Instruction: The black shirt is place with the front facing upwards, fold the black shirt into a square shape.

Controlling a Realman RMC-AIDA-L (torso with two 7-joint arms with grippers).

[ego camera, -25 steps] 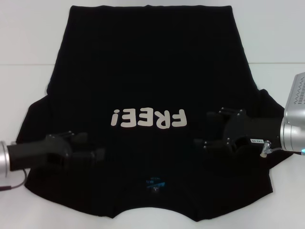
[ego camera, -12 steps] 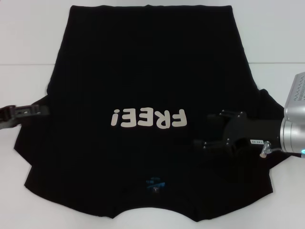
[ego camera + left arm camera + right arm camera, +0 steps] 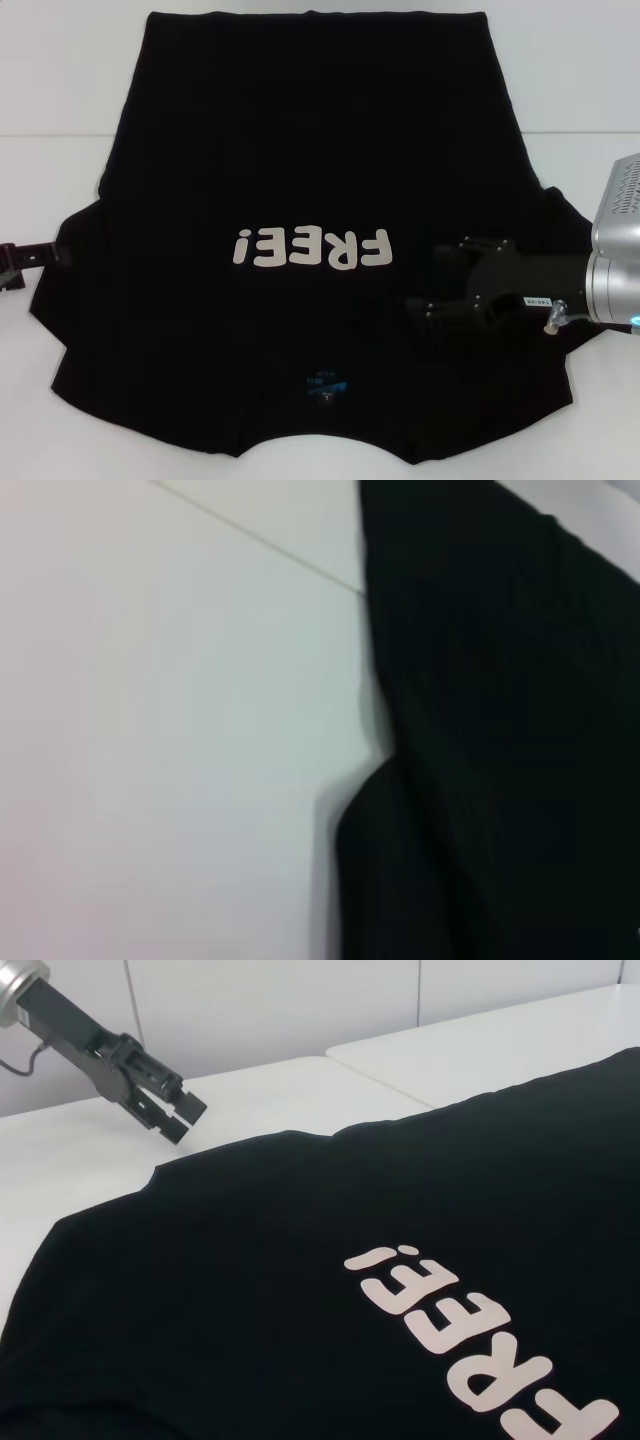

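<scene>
The large plain black short-sleeved cloth T-shirt [image 3: 310, 200] is lying flat and face up on the white table [image 3: 60, 80], covering most of the surface in the head view. Its white "FREE!" lettering [image 3: 310, 248] is sitting across the chest, and its small blue neck label [image 3: 325, 385] is showing at the collar on the edge nearest the robot, with the hem lying at the far side.

The right gripper [image 3: 425, 290] is reaching in from the robot's right, hanging low over the shirt's chest just beside the end of the lettering. Its two black fingers are standing apart, released, with nothing between them; whether the lower finger is touching the cloth is hard to say, black on black.

The left gripper [image 3: 185, 1110] is sitting out at the robot's left, off the cloth, just beside the edge of the left sleeve [image 3: 60, 270]. In the right wrist view it is hovering above the bare table with its fingertips standing apart, open and holding nothing. The left wrist view is showing the sleeve and the shirt's side up to the hem lying against the white tabletop [image 3: 160, 730].
</scene>
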